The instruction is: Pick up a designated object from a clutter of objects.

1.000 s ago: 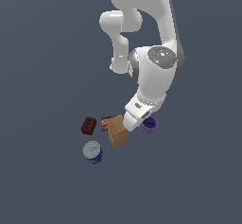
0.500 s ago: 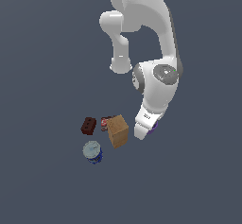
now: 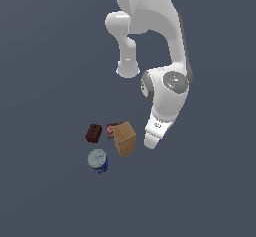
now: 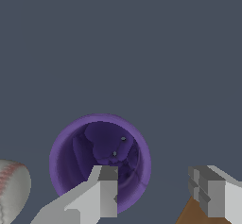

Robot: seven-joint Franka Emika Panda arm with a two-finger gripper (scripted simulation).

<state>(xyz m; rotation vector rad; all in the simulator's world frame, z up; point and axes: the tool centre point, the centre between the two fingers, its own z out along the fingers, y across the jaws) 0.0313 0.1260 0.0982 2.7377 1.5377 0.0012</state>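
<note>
The gripper point(image 4: 158, 194) is being seen from the wrist view with its jaws spread wide and nothing held between them; one finger point(image 4: 105, 192) is overlapping the cup's point(image 4: 100, 164) near rim, hanging over the hollow, while the other finger point(image 4: 210, 192) is standing well outside the wall, over a corner of the tan box point(image 4: 191, 214). The cup is being viewed almost straight down its mouth, upright, its handle not visible. The ball point(image 4: 13, 190) is lying just beside the cup, at about 9 o'clock of it in that picture. In the exterior view the cup is being hidden almost wholly by the arm's end point(image 3: 154, 136), which is hanging just at 3 o'clock of the box point(image 3: 124, 138); the brick point(image 3: 93, 133) and the small red item point(image 3: 111, 129) are lying beyond the box at 9 o'clock, and the can point(image 3: 98, 160) at about 7 o'clock of it. Judged from this, a rim pinch is being set up: one wall of the cup is to be taken between the fingers. For a clean grasp the descent is best kept vertical, the outer finger being watched against the box so that it is not jammed or nudged. How near the fingertips are to the floor cannot be told. Closing is best done slowly, since a thin round wall is likely to slip or tip.
</note>
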